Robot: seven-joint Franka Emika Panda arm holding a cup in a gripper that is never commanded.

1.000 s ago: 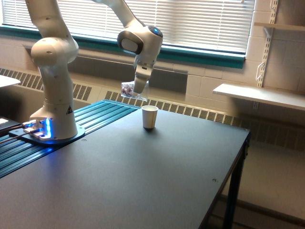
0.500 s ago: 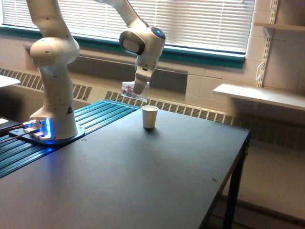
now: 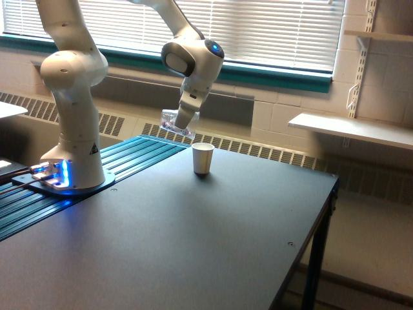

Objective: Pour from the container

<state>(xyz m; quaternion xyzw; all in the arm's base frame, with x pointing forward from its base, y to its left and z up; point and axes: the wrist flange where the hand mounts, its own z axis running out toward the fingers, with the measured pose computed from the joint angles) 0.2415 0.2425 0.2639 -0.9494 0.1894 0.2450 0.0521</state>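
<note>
While held aloft, the container [image 3: 173,122] is clamped in the end effector [image 3: 181,123].

Reddish-purple pieces are seen through the clear cup, which is tilted in the air, up and toward the exterior view's left of a white paper cup [image 3: 202,158]. That cup is stood upright on the dark desk [image 3: 193,245], apart from the container. The arm's base [image 3: 68,177] is mounted at the desk's left edge.

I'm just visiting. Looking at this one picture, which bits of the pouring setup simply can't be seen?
- Exterior view: the inside of the white cup is hidden by its own wall.
- The gripper fingers are too small and blurred to separate.
- The clear container blurs into the radiator behind; its contents are unclear.
- The arm's upper links are cut off by the top edge.
</note>
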